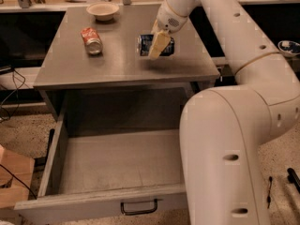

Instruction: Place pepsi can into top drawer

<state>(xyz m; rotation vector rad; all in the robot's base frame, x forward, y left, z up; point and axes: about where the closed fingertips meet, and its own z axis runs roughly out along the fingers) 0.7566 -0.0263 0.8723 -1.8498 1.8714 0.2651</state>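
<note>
The pepsi can (144,45), blue with white markings, is held on its side just above the grey table top (117,71), right of the middle. My gripper (156,49) reaches down from the upper right and sits right at the can, covering its middle. The can is lifted a little off the table. The top drawer (93,204) is pulled wide open below the table's front edge. Its inside is bare, and its black handle (138,208) sits at the middle of the front panel.
A red-and-silver can (91,40) lies at the table's left. A cream bowl (102,11) stands at the back. My arm's large white body (234,139) covers the drawer's right side. A wooden box (11,182) and cables are on the floor at left.
</note>
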